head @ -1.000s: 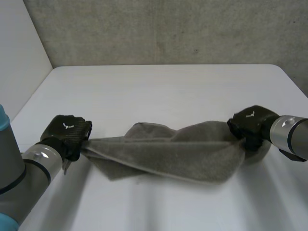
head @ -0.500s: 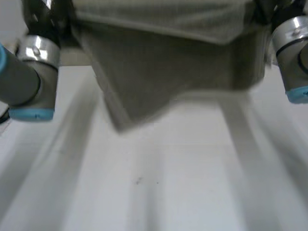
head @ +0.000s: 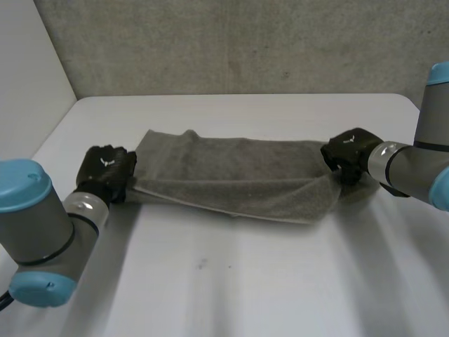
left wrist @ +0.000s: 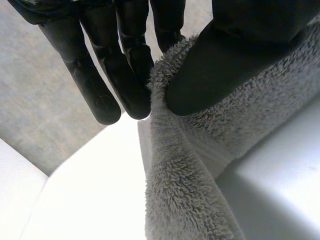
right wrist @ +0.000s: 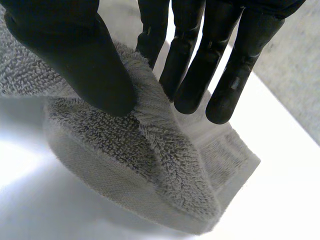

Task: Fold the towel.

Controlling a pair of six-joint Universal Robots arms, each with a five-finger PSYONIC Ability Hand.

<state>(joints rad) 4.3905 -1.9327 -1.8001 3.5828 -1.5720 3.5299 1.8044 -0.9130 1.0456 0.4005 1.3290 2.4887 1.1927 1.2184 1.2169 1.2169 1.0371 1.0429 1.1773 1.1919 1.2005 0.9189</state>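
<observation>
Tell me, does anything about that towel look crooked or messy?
Slightly. The towel lies folded in a strip between the left hand and right hand, each pinching an end, but its layers do not line up: one layer sticks out along the near edge, widening toward the right hand.

**Left hand (left wrist: 235, 50) pinching towel (left wrist: 185, 195) edge**

Thumb sits on one face of the grey towel and the straight fingers (left wrist: 102, 85) on the other, with the cloth's edge bunched up between them. From the pinch the towel runs onto the white table (left wrist: 85, 200), doubled over itself under the thumb. A grey concrete wall (left wrist: 30, 110) is beyond the fingertips.
</observation>
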